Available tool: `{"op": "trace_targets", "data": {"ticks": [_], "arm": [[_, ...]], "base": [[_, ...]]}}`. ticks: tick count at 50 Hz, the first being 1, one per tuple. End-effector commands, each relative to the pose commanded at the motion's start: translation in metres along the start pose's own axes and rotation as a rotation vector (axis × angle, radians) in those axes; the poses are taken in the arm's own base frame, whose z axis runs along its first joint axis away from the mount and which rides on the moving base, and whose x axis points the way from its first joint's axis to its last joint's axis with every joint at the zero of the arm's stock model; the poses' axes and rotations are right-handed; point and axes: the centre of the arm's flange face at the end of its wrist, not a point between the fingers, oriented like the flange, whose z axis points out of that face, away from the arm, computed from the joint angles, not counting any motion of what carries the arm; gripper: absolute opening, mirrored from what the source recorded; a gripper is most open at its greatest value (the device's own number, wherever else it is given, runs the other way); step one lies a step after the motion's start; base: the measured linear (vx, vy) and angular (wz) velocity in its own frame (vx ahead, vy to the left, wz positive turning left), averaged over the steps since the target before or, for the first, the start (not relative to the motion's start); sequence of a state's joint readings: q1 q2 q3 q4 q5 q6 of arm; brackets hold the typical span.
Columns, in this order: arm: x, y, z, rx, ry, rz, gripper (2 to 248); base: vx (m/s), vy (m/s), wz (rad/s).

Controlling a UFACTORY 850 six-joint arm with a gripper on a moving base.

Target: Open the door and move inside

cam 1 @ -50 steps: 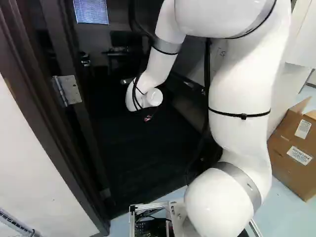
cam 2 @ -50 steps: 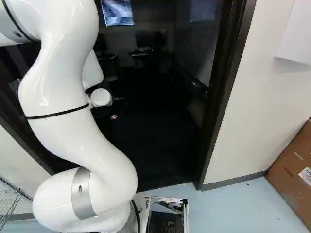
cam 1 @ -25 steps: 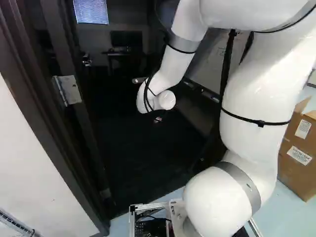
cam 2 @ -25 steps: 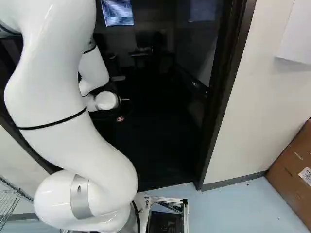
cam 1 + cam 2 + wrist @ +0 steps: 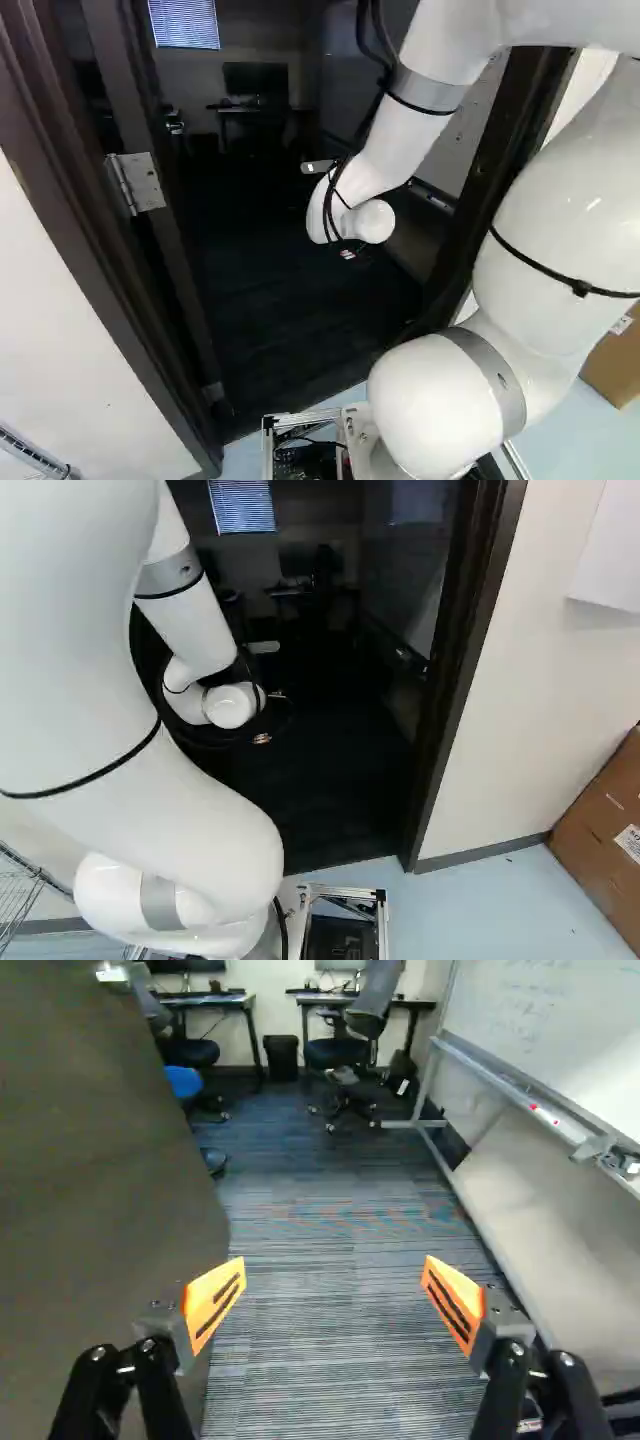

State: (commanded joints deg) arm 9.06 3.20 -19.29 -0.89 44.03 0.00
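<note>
Standing open inward, the door [image 5: 90,1180] is offering a way through!
Opening is looking done; driving inside is remaining, with the base [image 5: 345,892] sitting short of the threshold. The gripper [image 5: 336,1278] is reaching in empty, its fingers spreading wide, the door running alongside. The arm [image 5: 140,790] is covering the hinge side in the right base view, no handle is showing clearly, and the base is mostly falling out of view.
</note>
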Motion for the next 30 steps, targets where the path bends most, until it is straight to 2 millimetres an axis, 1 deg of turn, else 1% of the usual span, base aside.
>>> {"op": "trace_targets", "data": {"ticks": [15, 30], "arm": [[-0.019, 0.02, -0.033, -0.063, 0.031, 0.029, 247], [-0.035, 0.032, -0.057, -0.11, 0.054, 0.049, 247]], "base": [[0.0, 0.0, 0.0], [0.0, 0.0, 0.0]]}}
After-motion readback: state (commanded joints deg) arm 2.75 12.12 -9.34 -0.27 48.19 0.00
